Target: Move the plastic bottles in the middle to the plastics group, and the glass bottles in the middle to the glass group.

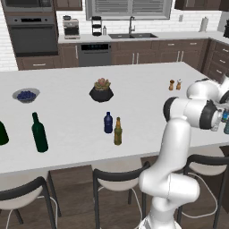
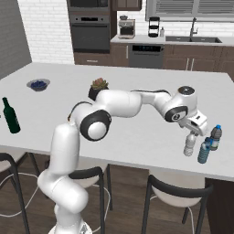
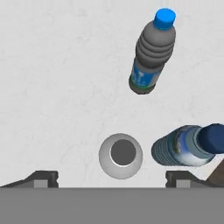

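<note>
My gripper [image 3: 113, 178] hangs open straight above the clear whitish water bottle [image 3: 120, 156], one fingertip on each side and both clear of it. That bottle [image 2: 189, 146] stands upright near the counter's right front edge, beside the plastics group: a grey bottle with a blue cap [image 3: 153, 52] and a blue bottle [image 3: 186, 146]. In the right base view the gripper [image 2: 191, 135] sits just over the bottle's cap. The dark blue plastic bottle [image 1: 108, 122] and the amber glass bottle [image 1: 117, 131] stand together mid-counter. The glass group's tall green wine bottle [image 1: 39, 133] and squat green bottle [image 1: 2, 133] stand at the left.
A potted plant [image 1: 101, 90] and a bowl of blueberries [image 1: 26, 95] sit further back on the white counter [image 1: 147, 85]. Two small shakers [image 1: 174, 84] stand at the right rear. Stools [image 1: 118, 181] line the counter's front edge.
</note>
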{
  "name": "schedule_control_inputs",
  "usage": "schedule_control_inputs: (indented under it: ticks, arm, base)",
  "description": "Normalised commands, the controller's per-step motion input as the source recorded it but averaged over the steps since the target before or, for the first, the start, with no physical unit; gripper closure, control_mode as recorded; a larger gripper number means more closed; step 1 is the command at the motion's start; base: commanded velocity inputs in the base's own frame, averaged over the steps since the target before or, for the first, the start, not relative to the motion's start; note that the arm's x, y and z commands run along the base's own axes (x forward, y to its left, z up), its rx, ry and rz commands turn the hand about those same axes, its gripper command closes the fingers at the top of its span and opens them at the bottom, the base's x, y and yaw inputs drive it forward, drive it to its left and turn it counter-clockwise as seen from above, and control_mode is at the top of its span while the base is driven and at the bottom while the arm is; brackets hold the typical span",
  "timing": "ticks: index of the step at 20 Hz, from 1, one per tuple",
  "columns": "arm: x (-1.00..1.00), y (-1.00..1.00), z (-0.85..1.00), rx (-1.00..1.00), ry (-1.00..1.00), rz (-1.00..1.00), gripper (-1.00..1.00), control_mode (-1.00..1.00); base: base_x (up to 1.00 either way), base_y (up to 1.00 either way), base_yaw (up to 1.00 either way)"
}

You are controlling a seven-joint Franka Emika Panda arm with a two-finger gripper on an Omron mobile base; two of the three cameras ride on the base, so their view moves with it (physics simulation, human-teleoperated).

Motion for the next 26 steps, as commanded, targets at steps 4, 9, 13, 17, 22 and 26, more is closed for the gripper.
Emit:
schedule_control_inputs:
  ticks: [4, 9, 13, 17, 22, 26]
  arm:
    - [-0.38, 0.42, 0.65, -0.02, -0.15, 0.01, -1.0, -1.0]
    - [-0.45, 0.68, 0.32, 0.0, -0.07, 0.08, -1.0, -1.0]
    - [-0.23, 0.98, 0.24, -0.03, -0.01, 0.17, -1.0, -1.0]
    - [-0.09, 1.0, 0.24, -0.08, 0.03, 0.27, -1.0, -1.0]
    - [-0.2, 1.0, 0.2, -0.11, 0.16, 0.27, -1.0, -1.0]
    - [-0.36, 1.0, 0.02, -0.06, 0.14, 0.27, -1.0, -1.0]
  base:
    - [0.0, 0.0, 0.0]
    - [0.0, 0.0, 0.0]
    - [0.0, 0.0, 0.0]
    - [0.0, 0.0, 0.0]
    - [0.0, 0.0, 0.0]
    - [0.0, 0.0, 0.0]
